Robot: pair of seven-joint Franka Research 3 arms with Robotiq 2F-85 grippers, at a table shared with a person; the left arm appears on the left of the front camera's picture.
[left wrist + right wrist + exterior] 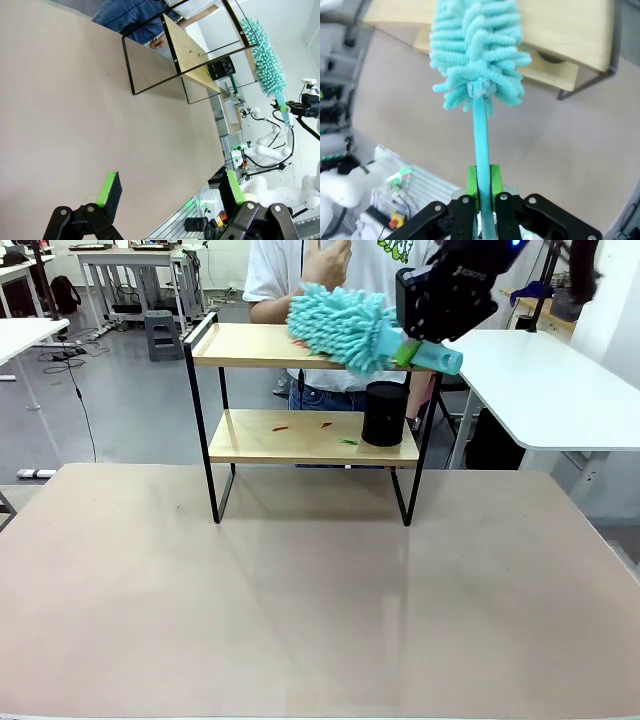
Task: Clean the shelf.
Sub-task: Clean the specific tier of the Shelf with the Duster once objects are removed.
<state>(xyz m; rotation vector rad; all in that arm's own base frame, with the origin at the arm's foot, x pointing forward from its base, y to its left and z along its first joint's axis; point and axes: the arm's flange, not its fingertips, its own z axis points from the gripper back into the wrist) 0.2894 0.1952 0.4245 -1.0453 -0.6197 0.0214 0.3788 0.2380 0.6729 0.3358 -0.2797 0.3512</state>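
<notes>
1. Teal chenille duster [340, 325]: handle clamped between the closed green pads of the right gripper [482, 197], head over the right half of the top board of the shelf [250, 345].
2. Sweep along the top board in long, flat passes from the right end toward the left end. Press lightly, enough to bend the fibres without rocking the thin frame.
3. Hold the handle low and nearly level with the board, so that the whole head touches and not the tip alone.
4. Left gripper [170, 189]: jaws wide apart, holding nothing, well in front of the shelf and above the table [300, 590].
5. Shelf: two light wooden boards in a thin black metal frame on legs, standing on the far part of the tan table, with a person [285, 275] just behind.
6. Lower board [250, 440]: small red and green scraps [327, 424] near the middle, black cylinder [381, 413] at the right end. Judged not yet cleaned. Work round the cylinder there to avoid tipping it.
</notes>
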